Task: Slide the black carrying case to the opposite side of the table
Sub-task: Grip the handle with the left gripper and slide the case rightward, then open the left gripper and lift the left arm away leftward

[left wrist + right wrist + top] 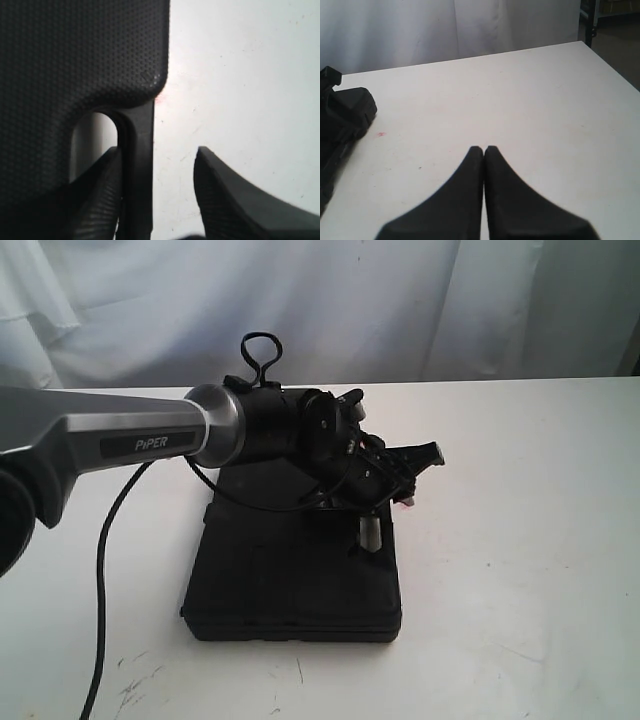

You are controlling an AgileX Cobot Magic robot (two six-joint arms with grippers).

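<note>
Black carrying case (290, 580): the one obstacle on the table (520, 540).
- Right of case: open tabletop, free passage.
- Left of case: black cable (99, 580) hangs across.
- Above case: left arm (130, 435) fills the room.
- Behind case: curtain (400, 300).

Far edge of black carrying case (290, 570), toward far edge of worktop (530, 540), hidden behind left arm (130, 435); handle (142, 150) on case's right side, partly hidden under left gripper in exterior view. Left arm cut off at picture's left edge; cable (100, 570) runs off bottom edge. Left wrist view: case cropped, finger bases of left tool (156, 157) cut off. Right wrist view: only case corner shows; pink speck (381, 134) too small to identify.
</note>
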